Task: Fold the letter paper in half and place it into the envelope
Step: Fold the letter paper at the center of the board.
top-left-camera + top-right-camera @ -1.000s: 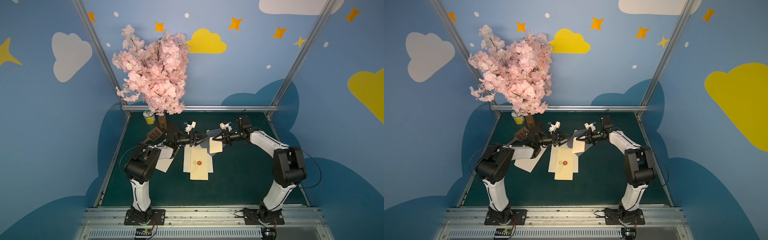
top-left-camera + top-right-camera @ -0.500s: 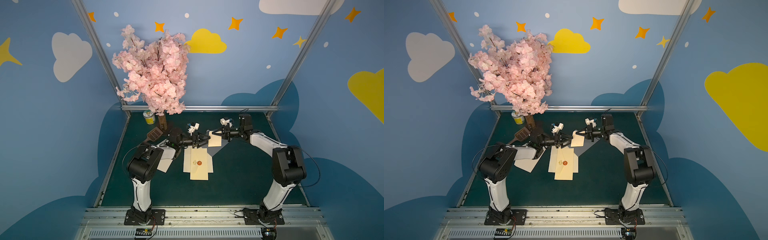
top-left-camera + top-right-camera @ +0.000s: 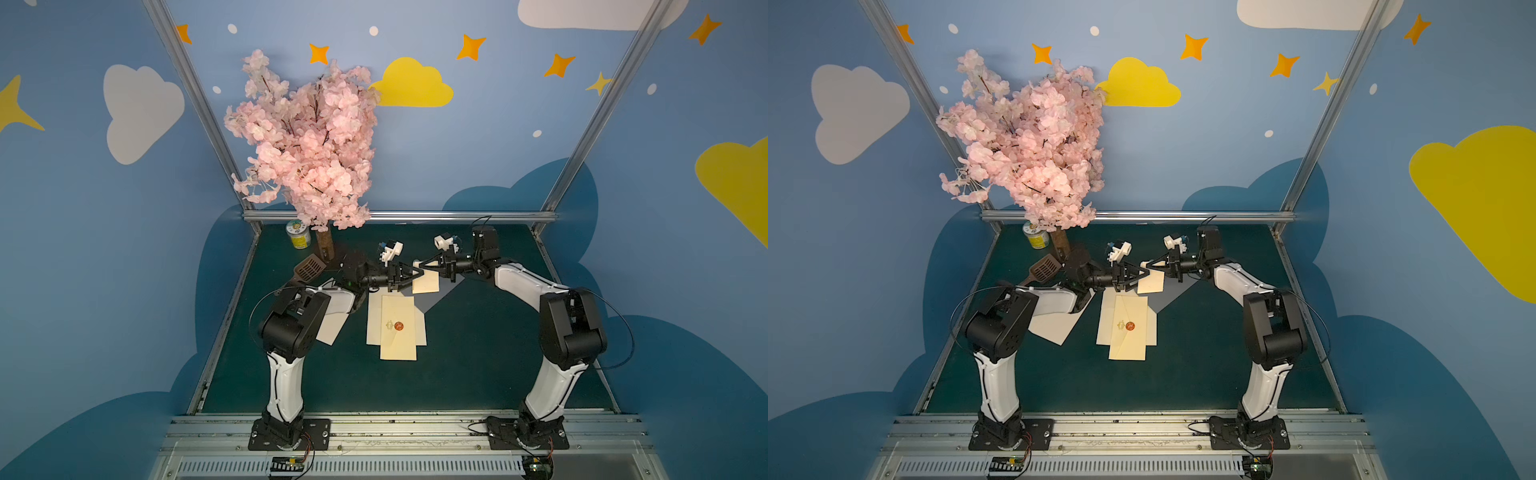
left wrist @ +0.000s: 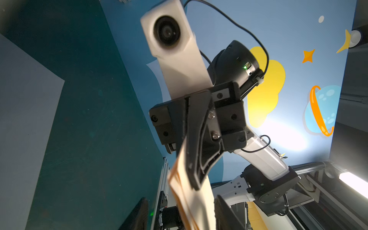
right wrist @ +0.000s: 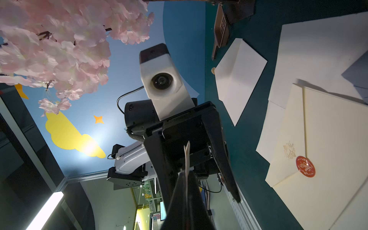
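The folded letter paper (image 3: 426, 281) hangs in the air above the back half of the desk (image 3: 478, 353), about midway between its left and right edges. The right fingers (image 4: 197, 139) are clamped together on its upper edge, and the sheet droops below them. The left fingers (image 5: 221, 151) stand apart on either side of the paper's free end. I cannot tell whether they touch it. The two arms meet nearly tip to tip here, seen in both top views.

Just in front of the hanging paper, the cream envelope (image 3: 399, 328) lies flat near the middle of the desk, its face bearing a red wax seal (image 3: 399, 326). It rests on white sheets (image 3: 373, 320), with a grey sheet (image 3: 436, 297) beside them, toward the right edge.

Nearer the left edge, another white sheet (image 3: 332, 328) lies partly under the left arm. At the back left corner stand a pink blossom tree (image 3: 307, 141) and a small yellow can (image 3: 298, 235), with a brown slotted spatula (image 3: 309, 268) just in front of them.
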You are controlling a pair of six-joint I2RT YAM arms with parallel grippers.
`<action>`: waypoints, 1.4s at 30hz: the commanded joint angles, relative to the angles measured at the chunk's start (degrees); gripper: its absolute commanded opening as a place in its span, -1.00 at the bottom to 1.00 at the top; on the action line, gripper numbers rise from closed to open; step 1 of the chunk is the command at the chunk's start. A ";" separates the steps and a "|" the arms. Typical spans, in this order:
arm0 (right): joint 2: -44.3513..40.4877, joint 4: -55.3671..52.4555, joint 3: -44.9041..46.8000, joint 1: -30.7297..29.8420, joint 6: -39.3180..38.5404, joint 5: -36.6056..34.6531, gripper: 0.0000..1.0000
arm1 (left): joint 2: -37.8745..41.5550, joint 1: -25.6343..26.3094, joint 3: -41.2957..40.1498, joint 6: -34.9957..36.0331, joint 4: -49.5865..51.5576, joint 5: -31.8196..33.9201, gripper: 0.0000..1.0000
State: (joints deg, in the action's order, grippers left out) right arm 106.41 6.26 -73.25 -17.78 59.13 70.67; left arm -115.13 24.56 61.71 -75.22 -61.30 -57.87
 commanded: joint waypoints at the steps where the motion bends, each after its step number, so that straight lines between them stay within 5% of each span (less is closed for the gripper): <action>1: 0.38 0.56 -1.69 -0.83 -0.83 1.66 -1.00 | -1.15 0.25 1.91 0.27 0.59 -1.48 0.01; 5: -0.10 -2.69 -2.20 -1.20 -3.16 1.42 -1.00 | -2.10 0.18 2.91 -0.23 0.41 -1.30 -0.34; 6: -0.31 -4.06 -2.32 -1.16 -4.00 1.00 -0.81 | -2.13 0.14 3.11 -0.43 0.18 -1.15 -0.52; 9: -1.89 -8.87 -2.55 -0.47 -5.34 -2.71 0.61 | -1.69 -0.11 2.82 -0.09 1.39 0.10 -0.93; 11: -3.05 -9.28 -2.09 0.13 -2.74 -5.89 0.80 | -0.62 -0.50 1.51 0.48 2.60 2.26 -0.95; 19: -6.79 -0.06 6.41 -1.35 12.35 -16.81 0.80 | 8.93 -0.80 -2.44 8.18 16.15 18.17 -0.95; 23: -5.98 21.77 12.79 -2.97 27.05 -19.89 0.75 | 13.33 -0.71 -4.59 9.58 21.11 28.97 -0.95; 27: -3.60 39.80 16.42 -5.51 38.14 -24.65 0.46 | 15.69 -0.25 -6.95 8.25 23.42 39.21 -0.95; 34: 0.27 48.49 15.85 -9.01 42.91 -27.95 0.24 | 15.44 1.27 -7.32 6.13 22.80 47.60 -0.95; 42: 1.83 47.95 15.11 -10.31 42.73 -28.45 -0.38 | 15.16 4.15 -6.61 7.08 22.89 52.44 -0.95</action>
State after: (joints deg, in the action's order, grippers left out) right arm 107.77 51.59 -56.99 -27.97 101.60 42.65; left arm -99.59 28.03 54.22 -69.21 -38.89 -7.92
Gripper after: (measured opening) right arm 0.336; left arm 0.049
